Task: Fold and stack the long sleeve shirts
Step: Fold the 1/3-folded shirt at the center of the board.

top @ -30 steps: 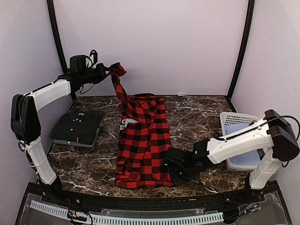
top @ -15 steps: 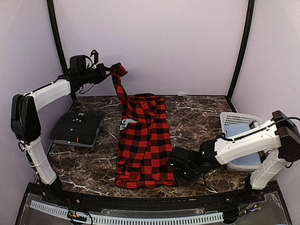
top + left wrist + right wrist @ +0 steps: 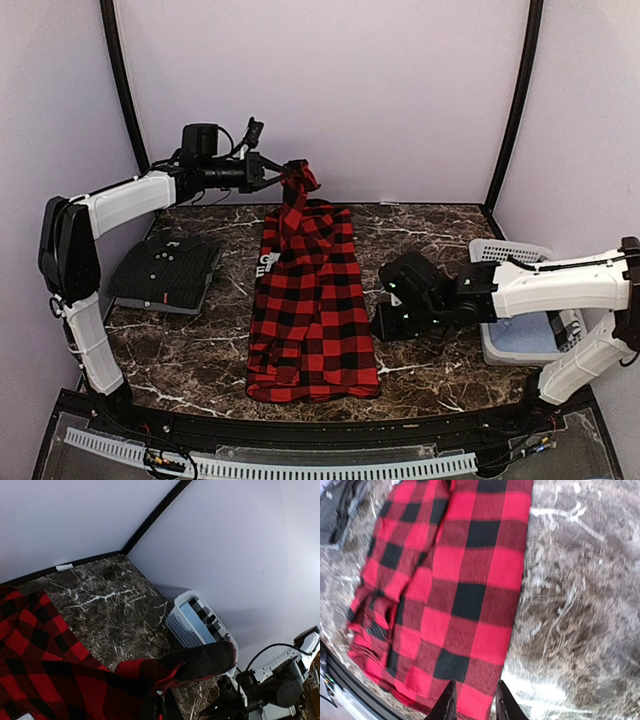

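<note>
The left gripper (image 3: 283,178) is clamping a sleeve of the red-and-black flannel shirt (image 3: 315,300), holding it up over the marble table's (image 3: 430,245) far side; the right gripper (image 3: 385,325) is hovering just right of the flannel, jaws parted and empty; the folded charcoal shirt (image 3: 165,272) is lying at left

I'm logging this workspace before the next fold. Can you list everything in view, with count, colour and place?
flannel shirt: one, red-and-black check, spread down the table's centre, one sleeve lifted at the back
charcoal shirt: one, dark, folded, on the table's left side
basket: one, white, at the table's right edge
blue item: one, light blue, inside the basket; cannot tell what it is
table: one, dark brown marble with white veins
left fingers: one pair, black, shut on the flannel's raised sleeve
right fingers: one pair, black, apart and empty, above the table beside the flannel's right edge
</note>
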`<state>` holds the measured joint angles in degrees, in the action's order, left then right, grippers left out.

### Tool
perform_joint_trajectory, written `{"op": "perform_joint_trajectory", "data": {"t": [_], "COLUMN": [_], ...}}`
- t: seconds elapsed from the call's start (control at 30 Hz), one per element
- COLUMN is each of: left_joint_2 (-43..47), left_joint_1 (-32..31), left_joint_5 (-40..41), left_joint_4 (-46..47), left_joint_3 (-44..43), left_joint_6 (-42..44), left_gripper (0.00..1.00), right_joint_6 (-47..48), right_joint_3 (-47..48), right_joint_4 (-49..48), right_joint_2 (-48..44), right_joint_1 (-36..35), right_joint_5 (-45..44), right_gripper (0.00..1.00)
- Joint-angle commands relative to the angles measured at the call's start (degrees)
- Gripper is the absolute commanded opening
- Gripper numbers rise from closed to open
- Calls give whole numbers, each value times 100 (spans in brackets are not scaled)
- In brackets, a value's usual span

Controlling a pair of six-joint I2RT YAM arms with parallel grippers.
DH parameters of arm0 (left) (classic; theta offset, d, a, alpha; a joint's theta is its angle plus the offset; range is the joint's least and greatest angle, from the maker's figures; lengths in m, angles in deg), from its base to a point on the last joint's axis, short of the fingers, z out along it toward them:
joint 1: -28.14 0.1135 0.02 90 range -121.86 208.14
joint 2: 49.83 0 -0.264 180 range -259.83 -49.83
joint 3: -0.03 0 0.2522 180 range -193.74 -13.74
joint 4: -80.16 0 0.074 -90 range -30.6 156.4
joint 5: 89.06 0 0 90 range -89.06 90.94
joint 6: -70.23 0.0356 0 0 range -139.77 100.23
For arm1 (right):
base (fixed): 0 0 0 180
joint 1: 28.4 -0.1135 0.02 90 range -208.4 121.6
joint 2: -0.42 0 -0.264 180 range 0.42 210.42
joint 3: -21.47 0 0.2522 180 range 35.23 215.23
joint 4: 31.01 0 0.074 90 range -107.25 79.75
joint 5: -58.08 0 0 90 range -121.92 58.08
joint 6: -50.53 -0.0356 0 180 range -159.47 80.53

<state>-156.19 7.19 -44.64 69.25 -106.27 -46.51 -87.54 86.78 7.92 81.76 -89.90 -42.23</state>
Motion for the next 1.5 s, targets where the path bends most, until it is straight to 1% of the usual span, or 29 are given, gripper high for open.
{"op": "perform_joint_trajectory", "data": {"t": [0.0,0.1,0.3,0.4,0.53,0.67,0.7,0.73,0.77,0.8,0.83,0.87,0.9,1.0,1.07,1.13,1.23,1.33,1.47], "left_joint_2": [-117,-180,-451,-606,-788,-929,-938,-932,-904,-847,-791,-673,-604,-247,-24,172,365,392,405], "left_joint_1": [-287,-458,-897,-992,-1133,-1216,-1224,-1226,-1227,-1227,-1227,-1223,-1204,-1078,-811,-582,-344,-178,-94], "left_joint_5": [-1006,-1269,-1521,-1431,-1327,-1116,-1070,-1007,-887,-819,-603,-466,-222,353,865,1132,1381,1509,1538], "left_joint_4": [-457,-590,-1470,-1868,-2144,-2502,-2540,-2620,-2636,-2634,-2575,-2516,-2377,-2014,-1726,-1427,-1170,-1245,-1229], "left_joint_3": [223,568,867,904,879,684,667,638,634,649,662,718,758,1058,1346,1684,2061,2161,2260], "left_joint_6": [339,386,984,1140,1292,1468,1514,1527,1539,1522,1448,1376,1209,701,52,-332,-616,-726,-763], "left_gripper": [0,0,0,0,2,10,18,23,33,38,47,53,53,54,54,53,50,49,48], "right_joint_6": [201,268,404,470,533,533,529,526,538,566,606,656,716,961,1156,1363,1558,1749,2107], "right_joint_3": [-12,-118,-259,-285,-303,-330,-330,-330,-337,-338,-339,-332,-319,-221,-74,84,283,466,861], "right_joint_4": [-647,-873,-1155,-1234,-1332,-1456,-1481,-1506,-1559,-1600,-1629,-1664,-1686,-1768,-1830,-1849,-1799,-1717,-1295], "right_joint_2": [-285,-376,-324,-221,-42,101,125,136,151,160,172,194,230,406,567,780,1067,1272,1608], "right_joint_1": [501,837,1247,1331,1350,1359,1359,1359,1362,1360,1359,1359,1359,1351,1335,1316,1315,1250,836], "right_joint_5": [170,340,627,744,890,1002,1008,1005,1005,1004,1005,1134,1167,1265,1351,1362,1213,1154,538], "right_gripper": [25,25,25,25,25,26,26,28,29,30,32,34,36,37,38,38,38,38,37]}}
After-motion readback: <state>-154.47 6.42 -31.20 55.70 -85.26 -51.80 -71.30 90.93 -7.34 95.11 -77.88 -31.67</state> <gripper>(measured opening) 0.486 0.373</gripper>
